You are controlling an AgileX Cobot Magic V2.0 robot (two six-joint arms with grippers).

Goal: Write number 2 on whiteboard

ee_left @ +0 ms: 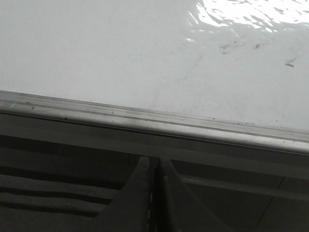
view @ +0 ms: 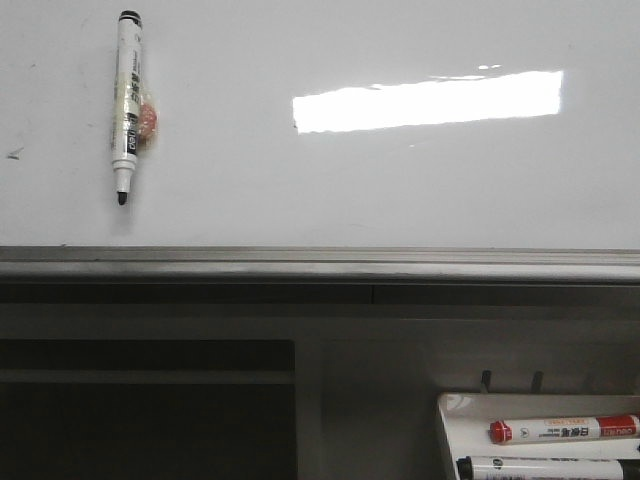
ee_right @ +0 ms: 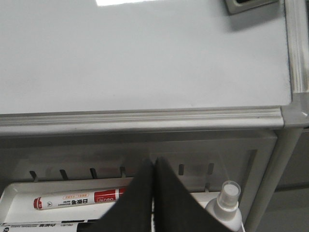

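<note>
No number 2 is seen on the whiteboard [view: 400,190]. An uncapped black marker [view: 126,105] lies on the board, well left of the bright reflection [view: 428,100]. Both the left gripper [ee_left: 155,193] and the right gripper [ee_right: 153,193] are pressed together, held below the board's grey edge strip [view: 320,264].

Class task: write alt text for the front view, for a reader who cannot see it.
A black marker, uncapped, lies tip-down on the left of a glossy whiteboard that bears no written digit, only a bright rectangular light reflection. Below the board's grey edge strip, a white tray at lower right holds a red marker and another marker.
</note>
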